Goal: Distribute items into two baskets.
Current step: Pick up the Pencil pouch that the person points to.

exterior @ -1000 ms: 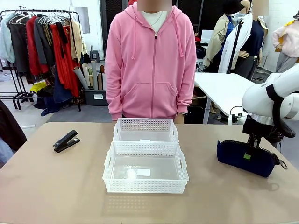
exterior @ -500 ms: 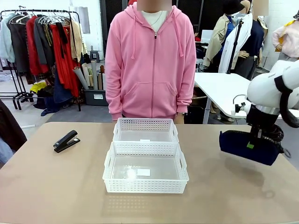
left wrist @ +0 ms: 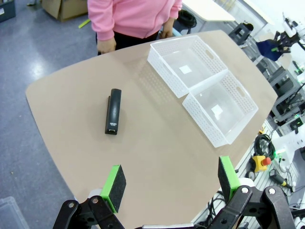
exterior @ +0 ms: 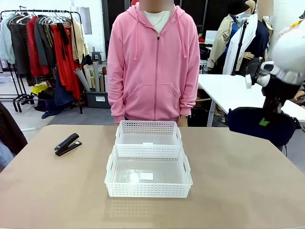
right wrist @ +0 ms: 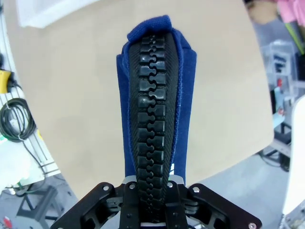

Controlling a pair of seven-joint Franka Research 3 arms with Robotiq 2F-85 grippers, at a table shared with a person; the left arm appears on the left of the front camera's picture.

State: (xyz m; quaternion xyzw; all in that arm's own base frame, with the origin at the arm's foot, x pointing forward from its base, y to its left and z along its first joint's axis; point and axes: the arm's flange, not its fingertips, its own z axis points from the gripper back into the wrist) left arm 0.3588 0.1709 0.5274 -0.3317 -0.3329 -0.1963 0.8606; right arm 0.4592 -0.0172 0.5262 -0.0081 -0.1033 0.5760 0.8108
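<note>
1. My right gripper (exterior: 265, 120) is clenched on the navy zippered pouch (exterior: 255, 125), pinching it at the top near its middle; one green pad shows against the fabric
2. In the front view the pouch hangs in the air at the far right, clear of the tan table (exterior: 57, 191) and well apart from both baskets
3. From the right wrist view, the chunky black zipper of the pouch (right wrist: 152, 95) runs straight up from between the jaws of the right gripper (right wrist: 152, 193), with tabletop and its curved edge below it
4. My left gripper (left wrist: 170, 183) is released, jaws wide with nothing between the green pads, high above the table's left end
5. The black stapler (exterior: 67, 144) lies on the table to the left of the baskets, apart from them; in the left wrist view the stapler (left wrist: 113, 111) lies flat on the bare surface
6. One white basket (exterior: 147, 127) sits on the far side and the other white basket (exterior: 147, 190) just in front, touching it; I see no item in either
7. A person in a pink hoodie (exterior: 155, 62) stands at the far edge, right behind the far basket
</note>
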